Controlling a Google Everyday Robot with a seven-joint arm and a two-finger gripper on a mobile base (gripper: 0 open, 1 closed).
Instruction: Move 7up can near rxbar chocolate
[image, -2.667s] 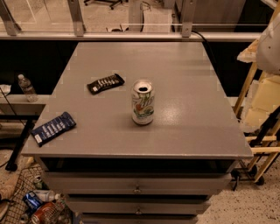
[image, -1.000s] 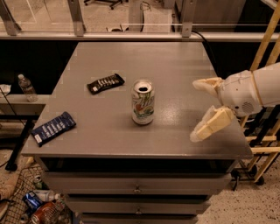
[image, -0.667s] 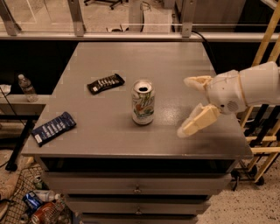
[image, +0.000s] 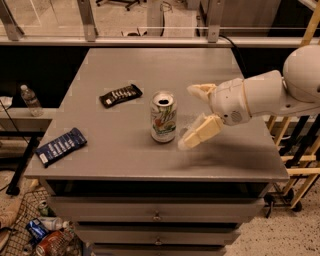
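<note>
Nearest: drawers (image: 157, 216) under the front edge of the surface (image: 150, 165), and bottles (image: 47, 240) on the floor at 7 o'clock. On the surface's near-left corner a blue bar (image: 61, 146) lies flat, approx. 8 o'clock from the can and well apart from it.

Mid-surface: the can (image: 163, 117) stands upright, silver top up, w/ nothing touching it. The gripper (image: 187, 117) is at its 3 o'clock, just beside it, no contact. Its fingers (image: 202, 131) are spread wide, one nearer the camera and one behind, w/ the gap facing the can. It holds nothing.

Further back, at 10 o'clock from the can: the chocolate bar (image: 120, 95) lies flat, dark wrapper w/ white lettering, near the can but apart from it. A water bottle (image: 31, 100) stands off the surface at 9 o'clock.

Handling, my read:
- **Weight:** thin aluminium, prob. light. Can't tell if full or empty.
- **Walls:** smooth and slick, and they'd dent under a hard squeeze.
- **Stability:** tall and narrow, so a sideways bump could tip it.
- **Best hold:** mid-body or a bit lower, fingers on opposite sides of the wall, not the rim. Firm but gentle.
- **The move:** a short carry toward 10 o'clock, then set it down upright beside the bar, not on it.
</note>
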